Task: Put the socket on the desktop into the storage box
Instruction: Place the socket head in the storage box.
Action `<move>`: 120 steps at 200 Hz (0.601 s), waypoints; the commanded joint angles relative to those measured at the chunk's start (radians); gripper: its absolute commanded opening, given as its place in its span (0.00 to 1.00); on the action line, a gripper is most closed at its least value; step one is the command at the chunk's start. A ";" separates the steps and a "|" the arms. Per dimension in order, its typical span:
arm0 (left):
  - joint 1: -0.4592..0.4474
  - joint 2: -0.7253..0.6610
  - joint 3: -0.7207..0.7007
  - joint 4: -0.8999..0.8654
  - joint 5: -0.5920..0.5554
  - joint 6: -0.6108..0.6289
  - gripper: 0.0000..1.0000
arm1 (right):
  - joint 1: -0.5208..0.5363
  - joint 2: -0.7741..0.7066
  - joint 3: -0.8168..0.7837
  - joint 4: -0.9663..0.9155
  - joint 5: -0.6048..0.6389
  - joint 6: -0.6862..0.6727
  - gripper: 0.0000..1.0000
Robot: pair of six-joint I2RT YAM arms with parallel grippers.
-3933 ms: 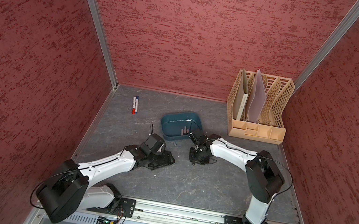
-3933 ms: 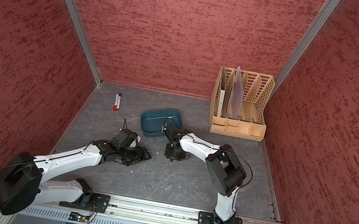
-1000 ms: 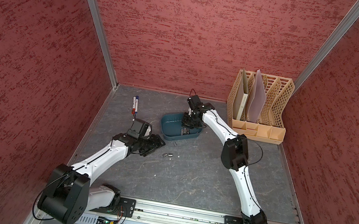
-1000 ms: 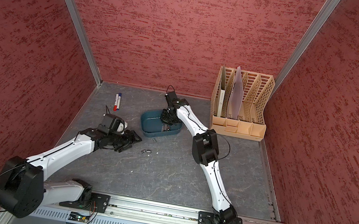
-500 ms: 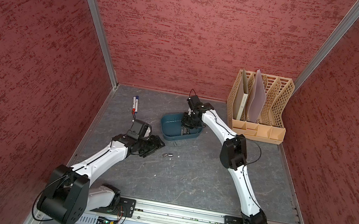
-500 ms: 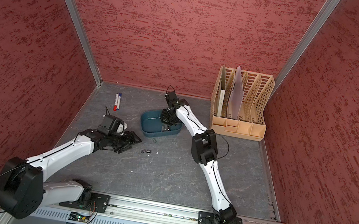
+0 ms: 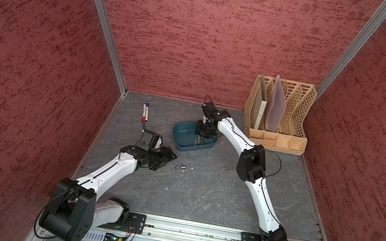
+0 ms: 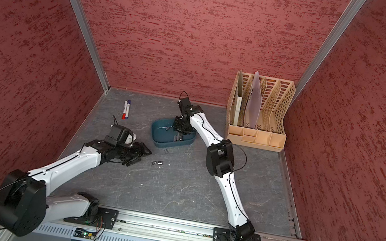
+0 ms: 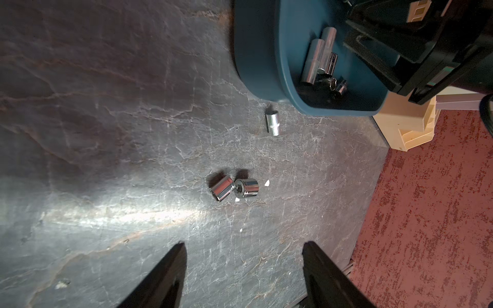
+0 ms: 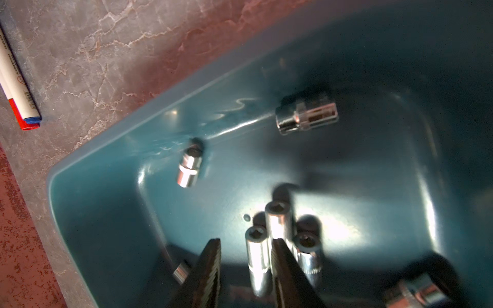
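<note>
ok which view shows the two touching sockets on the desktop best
The left wrist view: the pair of sockets lies mid-frame, large and sharp, one open end visible. In both top views the pair is only tiny bright specks. The right wrist view misses it, showing mostly the inside of the storage box.

Nothing can be read. The white marker (image 10: 19, 85) lying on the table (image 10: 80, 53) carries dark print along its barrel, too blurred to make out.

In both top views, two marker pens (image 7: 145, 112), one red-capped and one blue-capped, lie side by side at 9 o'clock, while a beige lattice file rack (image 7: 296, 112) at 2 o'clock holds an upright beige folder (image 7: 260, 106) and a pale grey sheet (image 7: 276, 106).
</note>
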 commanded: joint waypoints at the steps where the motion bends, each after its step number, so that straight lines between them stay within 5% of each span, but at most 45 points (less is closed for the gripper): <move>1: 0.003 -0.008 -0.005 -0.016 -0.003 0.030 0.72 | -0.002 -0.077 -0.008 -0.011 0.015 -0.013 0.36; 120: -0.083 0.087 0.080 -0.064 -0.069 0.064 0.68 | 0.032 -0.577 -0.668 0.256 -0.002 -0.035 0.36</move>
